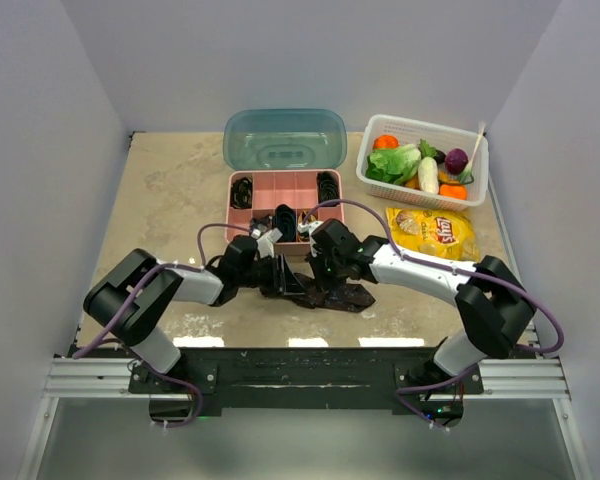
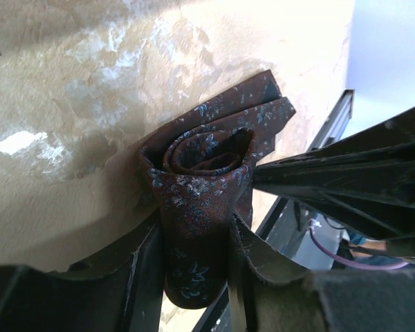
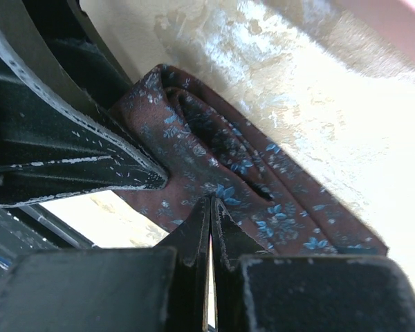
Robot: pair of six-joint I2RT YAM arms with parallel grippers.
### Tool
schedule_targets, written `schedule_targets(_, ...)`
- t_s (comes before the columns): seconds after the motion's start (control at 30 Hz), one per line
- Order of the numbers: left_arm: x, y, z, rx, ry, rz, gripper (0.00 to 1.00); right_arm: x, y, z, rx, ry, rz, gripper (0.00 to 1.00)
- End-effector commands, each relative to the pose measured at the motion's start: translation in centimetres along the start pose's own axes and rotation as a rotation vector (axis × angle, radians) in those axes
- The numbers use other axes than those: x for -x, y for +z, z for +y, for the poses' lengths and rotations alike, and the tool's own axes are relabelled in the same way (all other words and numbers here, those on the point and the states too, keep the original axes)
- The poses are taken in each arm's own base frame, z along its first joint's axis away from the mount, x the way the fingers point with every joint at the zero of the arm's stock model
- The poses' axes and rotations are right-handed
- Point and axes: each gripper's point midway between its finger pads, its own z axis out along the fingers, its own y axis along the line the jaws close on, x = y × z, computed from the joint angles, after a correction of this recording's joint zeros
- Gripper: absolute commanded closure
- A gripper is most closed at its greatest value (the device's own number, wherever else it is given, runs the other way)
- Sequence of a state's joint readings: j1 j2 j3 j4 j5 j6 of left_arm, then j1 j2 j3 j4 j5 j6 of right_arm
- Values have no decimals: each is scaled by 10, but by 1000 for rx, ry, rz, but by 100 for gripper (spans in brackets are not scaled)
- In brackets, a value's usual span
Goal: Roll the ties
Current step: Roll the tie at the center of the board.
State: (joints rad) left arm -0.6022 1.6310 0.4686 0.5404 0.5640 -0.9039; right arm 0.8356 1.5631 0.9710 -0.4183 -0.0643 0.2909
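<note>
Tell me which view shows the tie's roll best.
Left wrist: the tie faces it end-on, spiral layers plain. Right wrist shows folded fabric, no spiral; top shows only a small dark patch.

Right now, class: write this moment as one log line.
tie: partly rolled | left gripper: shut on tie | right gripper: shut, tips at tie

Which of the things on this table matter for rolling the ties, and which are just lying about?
Job in hand: maroon speckled fabric necktie, partly coiled; left claw gripping it; right claw, shut, tips at the coil; pink plastic compartment tray; black rolled ties inside it.
Lying about: translucent teal plastic lid; white plastic basket; vegetables in it; yellow crisp bag.
</note>
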Motion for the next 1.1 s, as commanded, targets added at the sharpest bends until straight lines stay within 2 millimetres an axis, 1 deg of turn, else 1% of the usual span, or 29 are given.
schedule_targets(0.0, 11, -6, 1, 76, 71, -5, 67, 34, -21, 4, -8, -1, -117, 99)
schedule_targets(0.07, 13, -11, 6, 139, 99, 10, 67, 35, -22, 2, -19, -4, -122, 99)
schedule_targets(0.1, 18, -13, 11, 184, 109, -4, 67, 34, -21, 1, -23, -1, -120, 99)
schedule_targets(0.2, 24, -23, 21, 286, 148, -1, 67, 33, -18, 0, -31, 0, -113, 99)
schedule_targets(0.23, 25, -25, 22, 304, 167, 1, 67, 32, -17, -1, -33, 0, -109, 99)
schedule_targets(0.27, 23, -30, 24, 337, 163, 23, 67, 32, -16, -1, -32, 2, -109, 99)
schedule_targets(0.3, 26, -32, 28, 368, 172, 14, 67, 32, -16, -1, -32, 2, -109, 99)
schedule_targets(0.43, 33, -41, 30, 427, 203, 13, 66, 32, -13, -7, -69, 2, -115, 99)
schedule_targets(0.53, 34, -42, 26, 420, 208, 14, 66, 28, -1, -16, -112, 0, -89, 99)
schedule_targets(0.57, 35, -41, 24, 413, 210, 10, 66, 22, 7, -20, -131, 2, -63, 99)
schedule_targets(0.6, 34, -40, 23, 406, 208, 13, 66, 22, 10, -25, -158, 0, -58, 100)
schedule_targets(0.73, 35, -38, 20, 379, 198, 10, 66, 8, 30, -36, -211, -1, 17, 100)
schedule_targets(0.8, 35, -38, 18, 369, 195, 6, 66, -1, 37, -34, -201, -5, 56, 100)
schedule_targets(0.87, 36, -40, 17, 363, 191, 1, 66, -8, 39, -28, -173, -15, 79, 100)
schedule_targets(0.93, 38, -42, 15, 356, 188, -7, 66, -16, 40, -26, -164, -23, 102, 100)
schedule_targets(1.07, 40, -47, 16, 350, 176, -9, 64, -31, 39, -12, -128, -49, 150, 100)
